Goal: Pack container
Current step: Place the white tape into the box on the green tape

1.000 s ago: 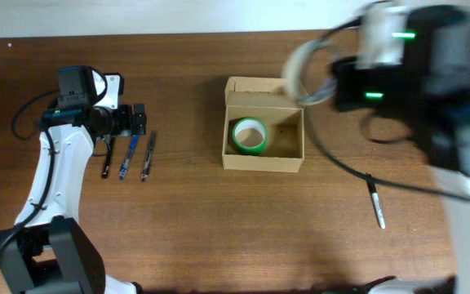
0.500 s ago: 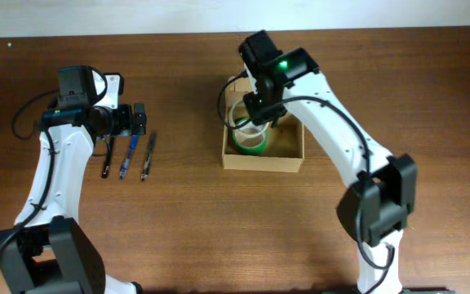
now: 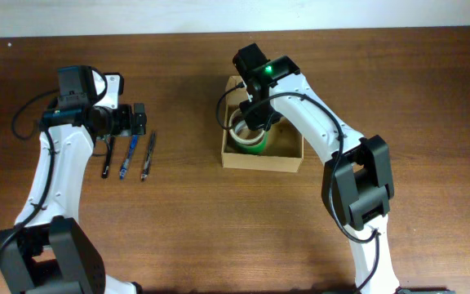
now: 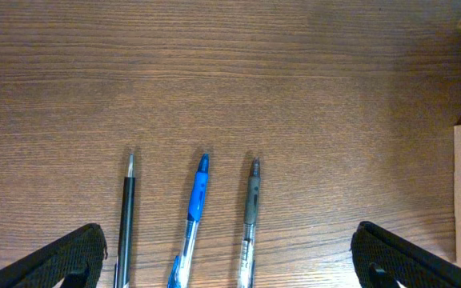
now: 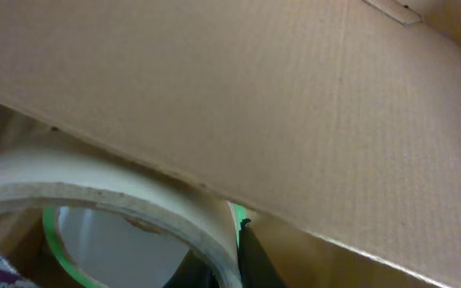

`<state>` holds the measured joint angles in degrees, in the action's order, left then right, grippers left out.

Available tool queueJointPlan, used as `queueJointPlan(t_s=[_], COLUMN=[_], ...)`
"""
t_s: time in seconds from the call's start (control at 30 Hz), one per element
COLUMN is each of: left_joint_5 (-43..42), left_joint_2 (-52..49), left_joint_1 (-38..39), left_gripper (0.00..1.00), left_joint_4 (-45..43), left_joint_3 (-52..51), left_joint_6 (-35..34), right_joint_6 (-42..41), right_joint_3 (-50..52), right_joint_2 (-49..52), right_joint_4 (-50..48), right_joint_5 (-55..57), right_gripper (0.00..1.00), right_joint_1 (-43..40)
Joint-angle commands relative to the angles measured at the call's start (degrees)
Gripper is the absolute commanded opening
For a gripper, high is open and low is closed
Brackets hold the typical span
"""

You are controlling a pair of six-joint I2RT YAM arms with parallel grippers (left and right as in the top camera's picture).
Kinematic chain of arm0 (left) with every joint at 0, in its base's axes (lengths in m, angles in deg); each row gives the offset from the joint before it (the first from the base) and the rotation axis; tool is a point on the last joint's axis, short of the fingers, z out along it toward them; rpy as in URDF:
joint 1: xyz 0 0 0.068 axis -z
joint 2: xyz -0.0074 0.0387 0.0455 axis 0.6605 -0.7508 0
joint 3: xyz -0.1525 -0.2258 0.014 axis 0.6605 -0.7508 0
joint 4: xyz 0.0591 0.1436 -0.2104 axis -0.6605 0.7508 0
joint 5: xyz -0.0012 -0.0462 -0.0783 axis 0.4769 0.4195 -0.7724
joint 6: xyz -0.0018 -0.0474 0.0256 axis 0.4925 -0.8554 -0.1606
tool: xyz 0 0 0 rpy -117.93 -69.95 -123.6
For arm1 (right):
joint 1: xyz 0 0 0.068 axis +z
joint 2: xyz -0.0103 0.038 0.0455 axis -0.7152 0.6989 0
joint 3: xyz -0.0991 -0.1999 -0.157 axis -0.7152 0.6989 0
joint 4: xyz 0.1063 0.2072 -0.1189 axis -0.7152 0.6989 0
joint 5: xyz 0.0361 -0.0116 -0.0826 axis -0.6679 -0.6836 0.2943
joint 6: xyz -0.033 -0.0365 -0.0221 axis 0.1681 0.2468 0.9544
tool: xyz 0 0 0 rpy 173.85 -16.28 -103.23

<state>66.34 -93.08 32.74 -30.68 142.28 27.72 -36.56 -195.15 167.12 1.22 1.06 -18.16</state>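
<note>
Right hand (image 3: 256, 117) of mine is down inside the container (image 3: 263, 162), an open cardboard box that stands on the surface (image 3: 178, 229) near its middle; the wall of a white tape roll (image 5: 94, 180) lies between my two dark fingers (image 5: 250, 260), but I cannot tell whether they pinch it or stand just apart from it; the white roll rests over a green tape roll (image 3: 252, 147) in the box's left half; the box's flap (image 5: 278, 104) fills most of my right wrist view. Left hand (image 4: 230, 260) hovers wide open and holds nothing, well apart from the box, above three pens (image 4: 196, 208) lying side by side.
</note>
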Motion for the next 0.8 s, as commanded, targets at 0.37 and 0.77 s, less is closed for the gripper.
queueJointPlan(t_s=[0.37, 0.77], left_joint_5=[-0.2, -0.2], left_joint_2=[-0.4, -0.4], left_joint_1=[-0.2, -0.2], left_gripper=[0.99, 0.99], left_joint_4=[-0.1, -0.1], left_joint_3=[1.1, 1.1], left_joint_6=[1.0, 1.0], right_joint_6=[1.0, -2.4], right_joint_3=[-13.3, -4.2], right_joint_2=[-10.4, -42.2], right_joint_4=[9.0, 14.3], right_joint_5=[4.2, 17.6], right_gripper=[0.46, 0.47], right_joint_1=[-0.2, -12.9])
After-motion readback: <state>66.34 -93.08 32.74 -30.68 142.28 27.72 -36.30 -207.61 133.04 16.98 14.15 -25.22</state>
